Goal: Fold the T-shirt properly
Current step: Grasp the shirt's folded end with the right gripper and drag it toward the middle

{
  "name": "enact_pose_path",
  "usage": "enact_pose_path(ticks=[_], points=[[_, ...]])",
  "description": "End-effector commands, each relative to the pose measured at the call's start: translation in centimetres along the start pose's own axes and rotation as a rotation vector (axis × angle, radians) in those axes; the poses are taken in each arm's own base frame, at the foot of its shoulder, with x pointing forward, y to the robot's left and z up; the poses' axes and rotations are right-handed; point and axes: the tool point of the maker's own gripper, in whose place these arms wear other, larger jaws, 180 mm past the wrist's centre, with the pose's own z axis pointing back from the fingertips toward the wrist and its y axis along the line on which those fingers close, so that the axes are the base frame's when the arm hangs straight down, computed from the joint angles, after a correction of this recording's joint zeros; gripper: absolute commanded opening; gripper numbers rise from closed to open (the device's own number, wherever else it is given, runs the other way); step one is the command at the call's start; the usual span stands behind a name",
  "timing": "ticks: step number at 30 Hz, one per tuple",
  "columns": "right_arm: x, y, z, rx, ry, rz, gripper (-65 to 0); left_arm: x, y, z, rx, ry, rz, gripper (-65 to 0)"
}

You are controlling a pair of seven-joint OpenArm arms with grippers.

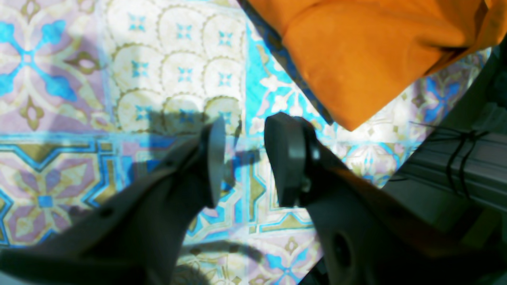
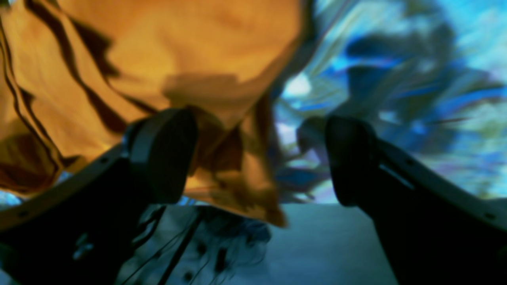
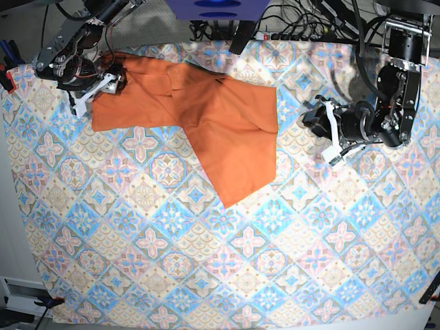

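The burnt-orange T-shirt (image 3: 220, 124) lies rumpled on the far half of the table, one part running left and another pointing down toward the middle. My right gripper (image 3: 103, 86) is at the shirt's far-left edge. In the right wrist view its jaws stand wide open (image 2: 257, 158), with a loose fold of T-shirt (image 2: 178, 51) hanging between them against the left finger (image 2: 164, 154). My left gripper (image 3: 331, 137) hovers right of the shirt. It is mostly shut over bare cloth (image 1: 245, 158), and a T-shirt corner (image 1: 356, 51) lies just beyond its fingertips.
The blue-and-beige patterned tablecloth (image 3: 206, 261) covers the whole table. Cables (image 3: 295, 20) and a blue block (image 3: 218, 7) sit past the far edge. The left arm's base (image 3: 402, 82) stands at the right.
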Motion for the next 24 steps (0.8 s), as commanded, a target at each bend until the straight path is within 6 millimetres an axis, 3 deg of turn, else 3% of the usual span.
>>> enact_pose_path(ticks=[1, 4, 10, 14, 18, 21, 24], points=[[0.7, -0.1, 0.1, 0.009, -0.022, 0.003, -13.5, 1.3, 0.5, 0.9, 0.013, -0.038, -0.021, -44.0], [-0.4, 0.4, -1.0, 0.041, 0.02, -0.012, -13.5, 1.3, 0.5, 0.9, 0.013, -0.038, -0.021, -44.0], [-1.4, 3.3, -3.2, 0.121, 0.1, 0.056, -13.5, 1.3, 0.5, 0.9, 0.013, -0.038, -0.021, -44.0], [-0.9, 4.7, -3.5, 0.141, 0.11, 0.119, -13.6, 1.3, 0.5, 0.9, 0.013, -0.038, -0.021, -44.1], [0.9, 5.8, -3.6, 0.154, 0.084, 0.159, -14.0, 1.3, 0.5, 0.8, 0.011, -0.037, -0.021, -44.2], [1.1, 6.0, -3.6, 0.156, 0.083, 0.168, -23.3, 1.1, 0.4, 0.8, 0.009, -0.034, -0.019, -44.2], [2.1, 6.3, -3.5, 0.157, 0.064, 0.174, -40.0, 1.1, 0.4, 0.8, 0.008, -0.033, -0.02, -44.2]])
